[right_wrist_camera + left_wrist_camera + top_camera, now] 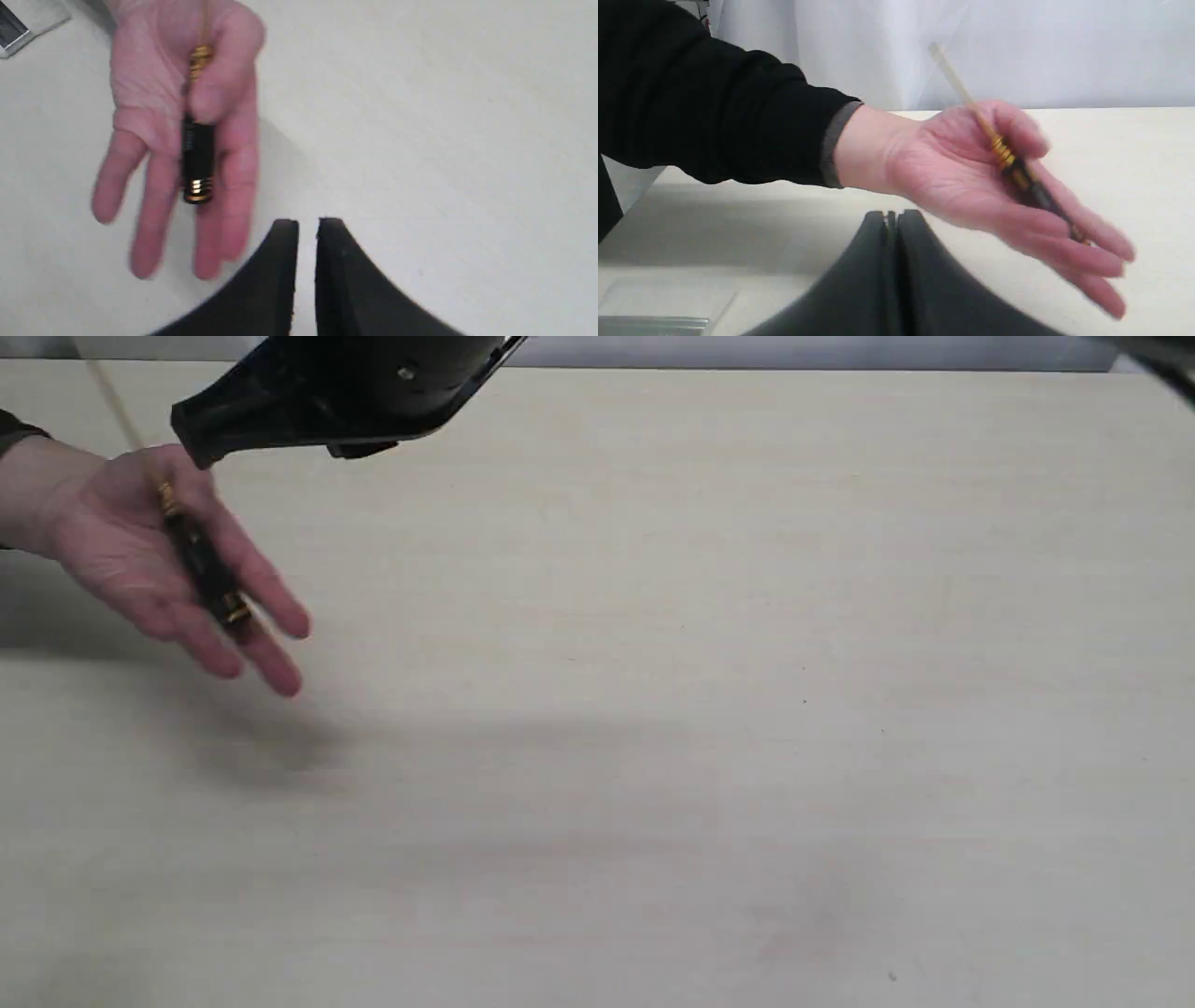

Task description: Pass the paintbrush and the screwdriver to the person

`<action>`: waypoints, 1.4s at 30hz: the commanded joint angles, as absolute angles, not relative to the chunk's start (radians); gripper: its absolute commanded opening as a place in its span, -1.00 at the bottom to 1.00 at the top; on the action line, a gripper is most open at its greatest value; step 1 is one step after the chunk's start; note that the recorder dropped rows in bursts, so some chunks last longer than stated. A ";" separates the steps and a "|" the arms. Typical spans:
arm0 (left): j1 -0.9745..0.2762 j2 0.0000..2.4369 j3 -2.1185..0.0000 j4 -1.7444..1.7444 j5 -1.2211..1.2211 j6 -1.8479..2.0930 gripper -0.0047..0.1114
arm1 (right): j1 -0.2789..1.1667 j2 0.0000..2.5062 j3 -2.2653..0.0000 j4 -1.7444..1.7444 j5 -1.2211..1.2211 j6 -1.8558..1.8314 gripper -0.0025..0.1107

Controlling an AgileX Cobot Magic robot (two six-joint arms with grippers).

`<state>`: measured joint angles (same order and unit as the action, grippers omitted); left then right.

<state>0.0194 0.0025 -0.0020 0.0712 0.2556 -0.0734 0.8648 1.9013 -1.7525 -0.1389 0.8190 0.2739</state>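
The person's open hand point(140, 555) reaches in from the left, palm up, above the table. The screwdriver point(201, 565) lies across the palm and fingers, black handle with gold rings, thin shaft pointing up and back; the thumb point(224, 70) rests on it. My left gripper point(191, 443) points nearly level towards the hand; its fingers point(878, 242) are pressed together with nothing held. My right gripper point(308, 226) is a little off the person's fingertips, with a narrow gap between its fingers point(338, 261) and nothing in it. The paintbrush is out of view.
The pale wooden table point(709, 709) fills the exterior view, with a white wall behind it. A flat grey and clear object point(654, 317) lies at the table's left edge near the person's arm. A dark blurred part of the right arm point(1162, 359) shows in the top right corner.
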 commanded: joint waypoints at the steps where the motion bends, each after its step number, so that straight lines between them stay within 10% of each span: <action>1: 0.011 0.000 0.000 0.067 0.250 -0.075 -0.92 | 0.886 1.780 -1.685 -0.173 0.792 0.262 -0.88; 17: 0.011 0.000 0.000 0.067 0.250 -0.075 -0.92 | 1.085 1.258 -1.068 -0.432 0.481 0.726 -0.88; 42: 0.011 0.000 0.000 0.069 0.248 -0.075 -0.92 | 1.049 0.873 -0.826 -0.840 0.459 0.706 -0.88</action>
<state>0.0194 0.0025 -0.0020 0.0712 0.2556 -0.0734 1.0692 0.9134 -0.8647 -0.7512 0.4726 0.7171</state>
